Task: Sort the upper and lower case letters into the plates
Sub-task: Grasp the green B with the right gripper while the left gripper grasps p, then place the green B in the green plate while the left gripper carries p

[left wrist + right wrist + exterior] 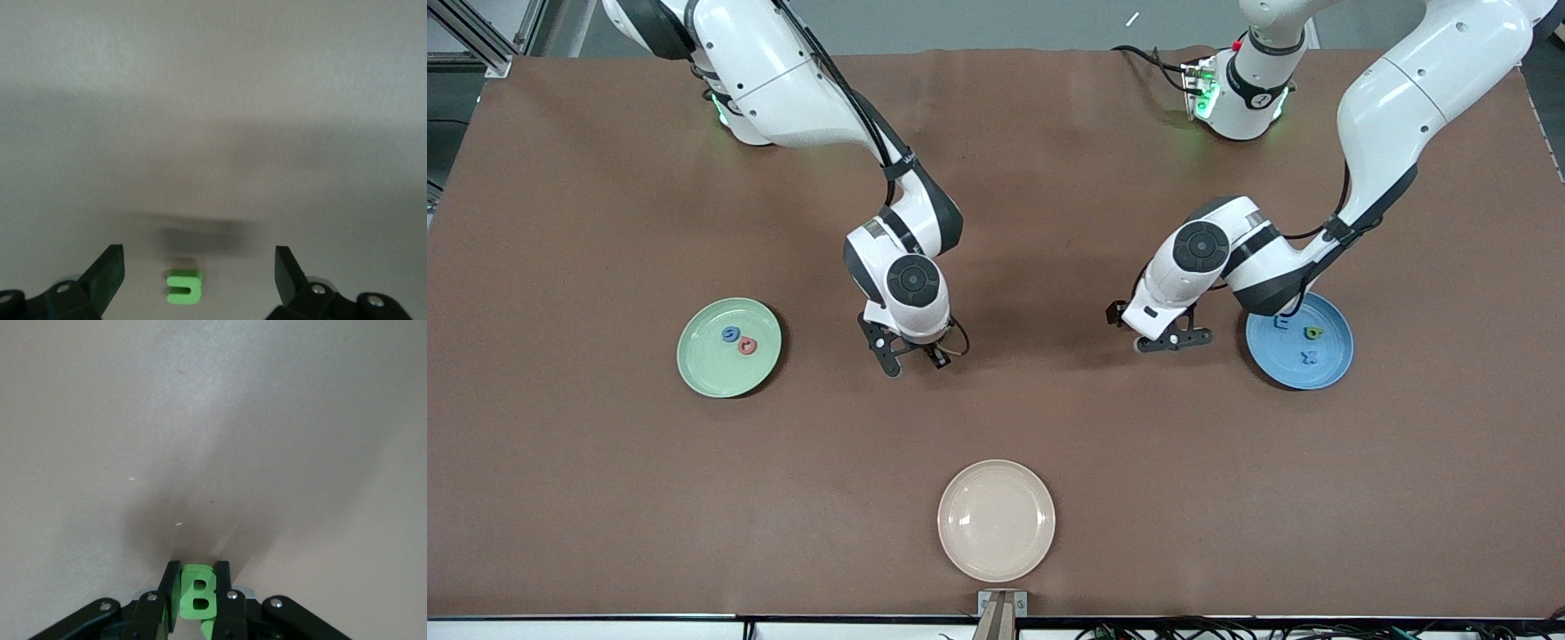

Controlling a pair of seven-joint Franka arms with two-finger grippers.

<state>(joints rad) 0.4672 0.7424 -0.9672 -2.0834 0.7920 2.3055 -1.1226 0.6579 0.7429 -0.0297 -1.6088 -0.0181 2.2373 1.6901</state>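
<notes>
My right gripper point(913, 356) point(197, 569) is shut on a green letter B point(198, 592) and holds it over the bare table, between the pale green plate point(710, 373) and the table's middle. That plate holds a blue letter point(730, 335) and a pinkish red letter point(748, 347). My left gripper point(1172, 342) point(198, 261) is open, low over the table beside the blue plate point(1279, 363). A green letter point(183, 285) lies flat on the table between its fingers, untouched. The blue plate holds two blue letters point(1309, 356) and a green one point(1313, 332).
A cream-white plate point(996, 520) stands near the table's front edge, at the middle, with nothing in it. The left arm's elbow hangs over the blue plate's rim. Brown table surface lies between the two grippers.
</notes>
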